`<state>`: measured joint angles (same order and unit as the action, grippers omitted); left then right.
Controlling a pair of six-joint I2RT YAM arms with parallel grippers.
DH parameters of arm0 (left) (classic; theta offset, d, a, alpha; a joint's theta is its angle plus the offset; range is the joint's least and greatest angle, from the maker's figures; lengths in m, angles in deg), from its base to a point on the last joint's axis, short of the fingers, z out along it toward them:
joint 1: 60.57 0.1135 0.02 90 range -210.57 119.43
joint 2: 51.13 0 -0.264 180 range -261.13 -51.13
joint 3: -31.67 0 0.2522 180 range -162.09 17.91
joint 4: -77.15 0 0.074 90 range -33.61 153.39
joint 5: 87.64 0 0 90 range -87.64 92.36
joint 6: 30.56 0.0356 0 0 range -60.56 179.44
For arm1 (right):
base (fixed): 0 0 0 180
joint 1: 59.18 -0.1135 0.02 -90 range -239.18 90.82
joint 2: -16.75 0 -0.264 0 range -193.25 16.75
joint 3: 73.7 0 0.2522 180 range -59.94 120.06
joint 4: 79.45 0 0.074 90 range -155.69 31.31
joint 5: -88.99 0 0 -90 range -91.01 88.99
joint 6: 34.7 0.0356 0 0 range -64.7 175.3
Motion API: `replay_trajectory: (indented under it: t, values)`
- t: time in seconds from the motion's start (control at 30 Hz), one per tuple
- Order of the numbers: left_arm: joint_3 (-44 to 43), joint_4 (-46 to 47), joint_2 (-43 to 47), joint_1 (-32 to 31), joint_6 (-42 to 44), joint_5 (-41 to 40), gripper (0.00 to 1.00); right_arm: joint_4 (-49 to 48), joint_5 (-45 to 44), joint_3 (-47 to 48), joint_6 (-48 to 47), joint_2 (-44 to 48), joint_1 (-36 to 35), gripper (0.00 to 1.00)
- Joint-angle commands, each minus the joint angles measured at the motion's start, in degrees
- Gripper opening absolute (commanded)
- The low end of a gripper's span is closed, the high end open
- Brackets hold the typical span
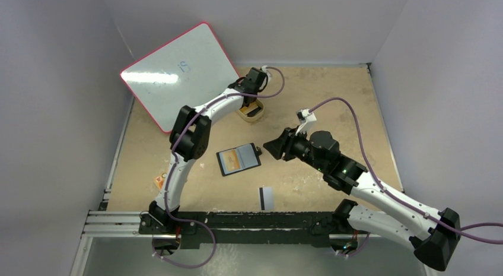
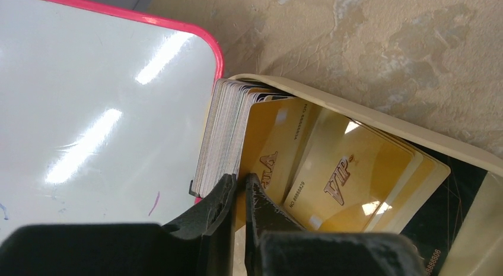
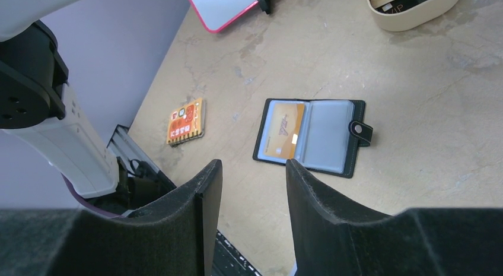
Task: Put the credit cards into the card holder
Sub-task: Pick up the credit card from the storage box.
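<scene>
The black card holder (image 1: 238, 159) lies open on the table, an orange-gold card (image 3: 285, 130) in its left pocket; it also shows in the right wrist view (image 3: 332, 139). The tan tray (image 1: 251, 114) holds a stack of upright credit cards (image 2: 222, 133) and several gold VIP cards (image 2: 350, 175). My left gripper (image 2: 241, 184) is down in the tray, its jaws pinched on the edge of a gold card (image 2: 270, 145). My right gripper (image 3: 254, 166) is open and empty, just right of the holder. A pale card with a black stripe (image 1: 266, 197) lies near the front edge.
A pink-rimmed whiteboard (image 1: 181, 71) leans at the back left, right beside the tray (image 2: 368, 116). A small orange board (image 3: 186, 121) lies on the table's left side. The left arm (image 1: 190, 133) arches over the table's left half.
</scene>
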<state>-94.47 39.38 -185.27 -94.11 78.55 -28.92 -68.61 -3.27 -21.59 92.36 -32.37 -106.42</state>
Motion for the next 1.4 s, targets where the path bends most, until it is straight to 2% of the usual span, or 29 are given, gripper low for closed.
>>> replay_trajectory:
  t: [0.0, 0.07, 0.27, 0.57, 0.97, 1.07, 1.23, 1.37]
  values:
    - [-2.85, -0.31, 3.18, -0.04, -0.34, -1.84, 0.03, -3.0, -0.69, 1.97, -0.56, -0.45, -0.11, 0.47]
    - [-2.74, -2.02, 4.23, -0.56, -1.72, -0.47, 0.0, -3.26, -0.26, 1.99, -0.46, -1.03, -0.06, 0.47]
    - [0.01, -5.33, 8.92, -1.5, -7.59, 4.15, 0.0, -4.05, 0.65, 1.6, -0.14, -2.19, -0.13, 0.47]
    - [8.92, -4.28, 20.19, -1.53, -17.86, 7.47, 0.0, -4.47, 1.29, 0.38, 0.9, -2.5, -0.11, 0.48]
    - [34.05, 4.65, 46.12, -0.26, -44.91, 16.64, 0.0, -2.56, 0.94, 2.49, -0.92, -10.62, 1.78, 0.48]
    - [40.38, 6.03, 52.65, -0.11, -53.11, 19.24, 0.0, -2.8, 2.8, 3.4, -2.81, -13.99, 4.16, 0.49]
    - [56.32, 12.94, 64.69, -0.12, -66.6, 26.05, 0.0, -3.8, 8.4, 4.9, -5.79, -20.75, 8.85, 0.49]
    - [66.61, 16.41, 72.26, -0.12, -74.94, 28.94, 0.0, -4.26, 11.67, 7.28, -7.95, -27.77, 10.14, 0.5]
